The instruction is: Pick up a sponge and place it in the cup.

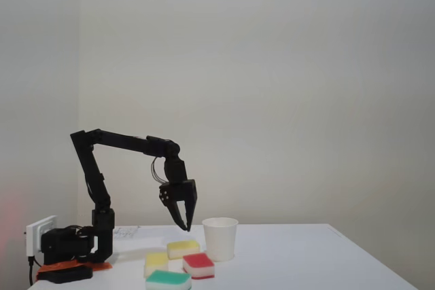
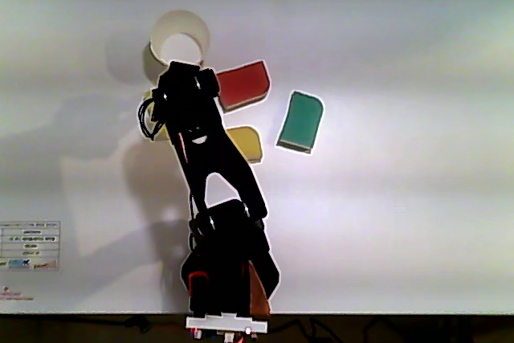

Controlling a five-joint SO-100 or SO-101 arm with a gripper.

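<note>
The tool (image 1: 186,225) hangs empty, fingers slightly parted, above the yellow sponge (image 1: 183,249) beside the paper cup (image 1: 220,238). Light, squashy foam; best pinched across its short sides.

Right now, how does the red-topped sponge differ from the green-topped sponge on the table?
Colour: the red-topped sponge has a red top, the green-topped sponge a teal-green one. Place: in the fixed view the red-topped sponge lies beside the cup, while the green-topped sponge lies nearer the camera, farther from the cup. Angle: in the other view the red-topped sponge lies mostly crosswise, the green-topped sponge more lengthwise. Both lie flat, colour up, over a pale lower layer.
</note>
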